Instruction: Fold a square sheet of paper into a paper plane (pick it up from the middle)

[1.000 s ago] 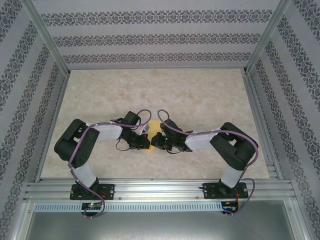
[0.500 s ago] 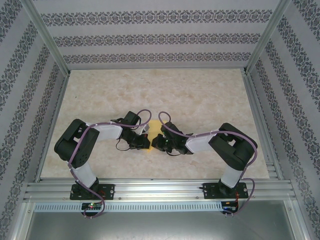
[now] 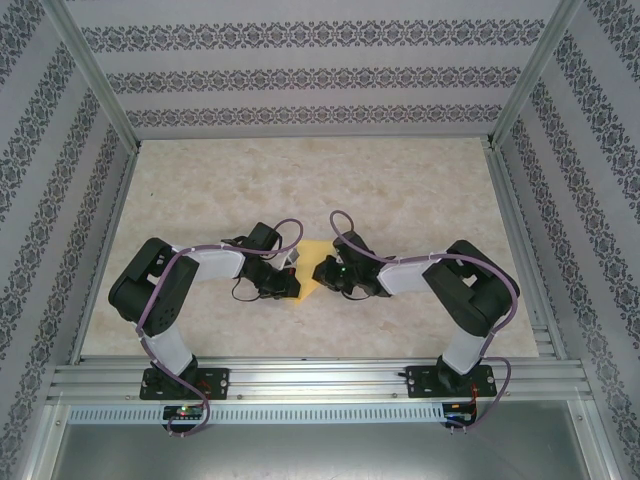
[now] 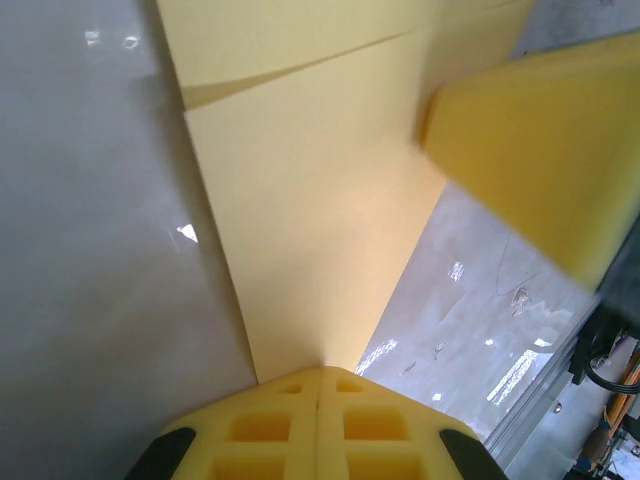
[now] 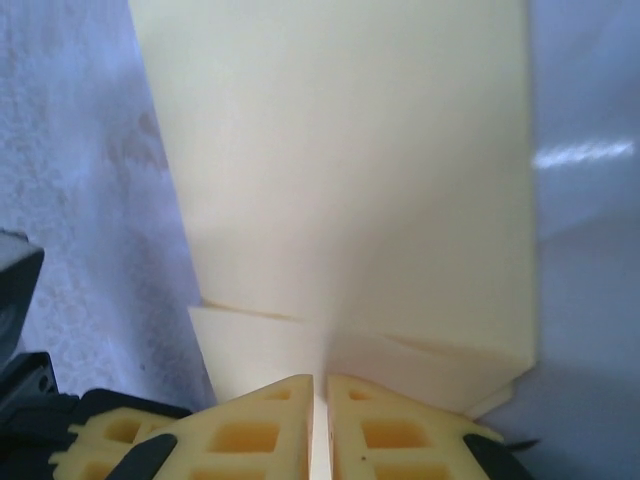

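**One claw pinches a yellow sheet as the other moves over it**

The table (image 3: 400, 180) is a pale, marbled slab with a faint sheen, framed by aluminium rails and patterned walls. Both black arms bend inward from its near edge, so their wrists meet about midway between the left and right edges, nearer the near edge than the far one. That nose-to-nose pose looks deliberate. With a hold on the left side, thin paper can be kept steady enough to take a crease instead of sliding away.

The sheet of paper (image 3: 312, 254) sits in the gap between the two wrists. It is plain yellow, matte and very thin, with straight edges. It no longer reads as a flat square, because in the wrist views overlapping flaps with angled edges lie over the main panel, so I judge the folding to be under way. I cannot tell whether its underside touches the tabletop.

The left gripper (image 4: 318, 375) has its yellow, honeycomb-moulded fingers pressed together, and the paper runs straight into the seam. The right gripper (image 5: 320, 385) is moving over the sheet, with a narrow gap between its fingers.
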### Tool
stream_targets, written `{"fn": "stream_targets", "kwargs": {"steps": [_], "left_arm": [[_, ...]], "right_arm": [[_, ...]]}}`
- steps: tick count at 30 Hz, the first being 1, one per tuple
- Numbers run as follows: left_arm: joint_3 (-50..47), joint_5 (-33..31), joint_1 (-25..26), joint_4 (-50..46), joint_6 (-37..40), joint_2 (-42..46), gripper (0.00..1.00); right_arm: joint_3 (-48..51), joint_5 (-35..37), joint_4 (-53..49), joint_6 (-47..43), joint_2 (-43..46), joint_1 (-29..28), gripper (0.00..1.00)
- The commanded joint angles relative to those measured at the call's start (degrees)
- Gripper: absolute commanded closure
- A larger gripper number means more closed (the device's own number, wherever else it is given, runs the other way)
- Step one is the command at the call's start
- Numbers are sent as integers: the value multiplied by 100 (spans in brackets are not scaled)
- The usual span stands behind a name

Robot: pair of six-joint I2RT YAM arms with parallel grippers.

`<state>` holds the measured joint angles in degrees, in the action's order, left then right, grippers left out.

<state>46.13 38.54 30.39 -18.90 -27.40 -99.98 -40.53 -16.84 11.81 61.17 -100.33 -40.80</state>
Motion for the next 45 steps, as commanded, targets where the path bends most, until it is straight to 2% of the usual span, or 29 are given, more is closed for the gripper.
{"fn": "stream_targets", "kwargs": {"steps": [1, 9, 15, 18, 24, 30, 33, 41, 45], "left_arm": [[-347, -1127, 2, -594, 173, -507, 96], [-351, -1095, 2, -571, 173, -466, 95], [-223, -944, 6, -621, 131, -341, 93], [-129, -875, 11, -688, 69, -84, 89], [217, -1039, 8, -1159, -51, 645, 70], [504, -1313, 6, -1493, -146, 1225, 64], [555, -1311, 6, -1418, -217, 1375, 65], [802, -851, 4, -1079, -240, 1022, 85], [788, -794, 13, -936, -242, 894, 86]], "right_arm": [[73, 206, -14, -265, -77, 304, 86], [222, -46, 349, -451, 139, 829, 84], [56, -5, -384, -776, 814, 911, 77], [91, 138, -755, -827, 1117, 838, 71], [376, 311, -970, -687, 1530, 622, 61], [398, 347, -942, -604, 1448, 394, 58], [388, 366, -821, -518, 1356, 284, 56], [180, 323, -689, -413, 985, 120, 55], [99, 293, -688, -407, 868, 70, 54]]}}
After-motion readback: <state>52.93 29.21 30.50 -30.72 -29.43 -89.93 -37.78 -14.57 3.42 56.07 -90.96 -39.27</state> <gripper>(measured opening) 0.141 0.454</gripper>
